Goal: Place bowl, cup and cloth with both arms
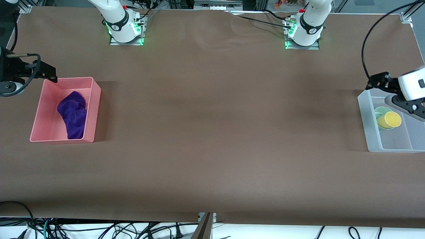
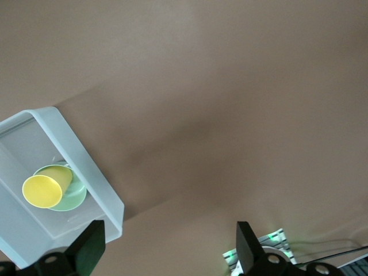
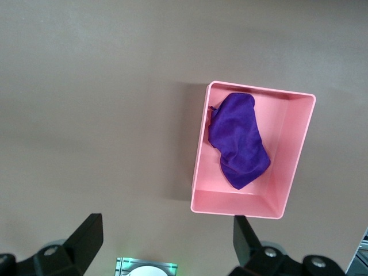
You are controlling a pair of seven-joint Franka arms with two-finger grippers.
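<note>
The purple cloth (image 1: 73,114) lies in a pink bin (image 1: 95,109) at the right arm's end of the table; both also show in the right wrist view, the cloth (image 3: 238,141) inside the bin (image 3: 198,155). The yellow cup (image 1: 392,119) rests tilted in the sage-green bowl (image 1: 380,112) inside a clear bin (image 1: 364,111) at the left arm's end. In the left wrist view the cup (image 2: 43,190) sits in the bowl (image 2: 73,198) within the bin (image 2: 77,158). My left gripper (image 1: 391,94) (image 2: 169,241) hangs open and empty over the clear bin's edge. My right gripper (image 1: 46,72) (image 3: 167,236) hangs open and empty beside the pink bin.
A brown cover (image 1: 212,132) spans the whole table between the two bins. The arm bases (image 1: 124,31) (image 1: 303,35) stand along the edge farthest from the front camera. Cables (image 1: 99,229) hang below the nearest edge.
</note>
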